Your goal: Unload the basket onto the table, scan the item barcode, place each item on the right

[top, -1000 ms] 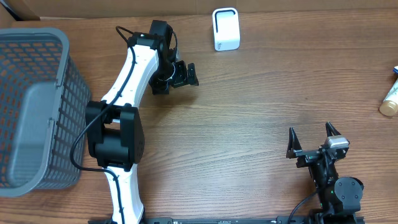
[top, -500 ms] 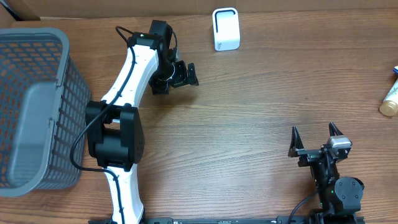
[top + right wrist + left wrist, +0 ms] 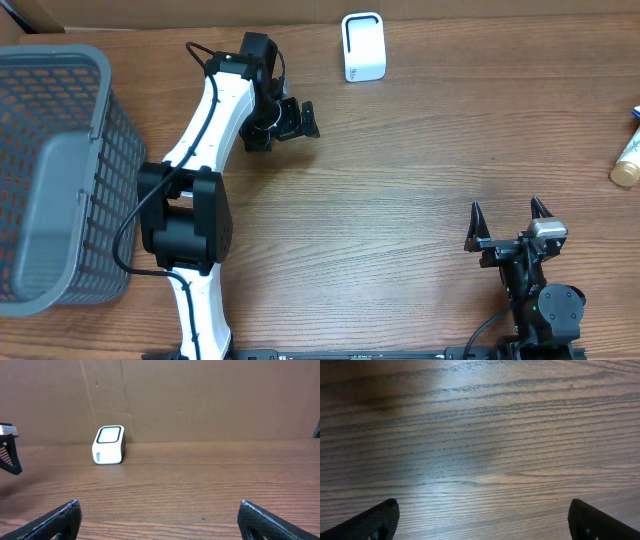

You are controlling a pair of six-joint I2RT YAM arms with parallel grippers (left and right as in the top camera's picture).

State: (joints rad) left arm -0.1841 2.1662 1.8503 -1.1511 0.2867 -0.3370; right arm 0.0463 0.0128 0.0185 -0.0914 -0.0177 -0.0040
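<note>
A white barcode scanner (image 3: 363,47) with a pale, dark-rimmed window stands at the table's far edge; the right wrist view shows the scanner (image 3: 108,445) ahead and to the left, against a cardboard wall. A beige tube-like item (image 3: 628,163) lies at the right edge, partly cut off. My left gripper (image 3: 295,118) hangs open over bare wood, left of the scanner. In its wrist view the left gripper (image 3: 482,520) has nothing between its fingertips. My right gripper (image 3: 506,208) stands open near the front edge, well short of the item. The right gripper (image 3: 159,512) is also empty.
A grey mesh basket (image 3: 105,120) fills the left side of the table. The white left arm (image 3: 215,120) reaches diagonally from its base toward the back. Another small blue-and-white object (image 3: 636,113) peeks in at the right edge above the item.
The right gripper has slid slightly to the right and toward the front edge. The left arm and the objects have stayed still.
</note>
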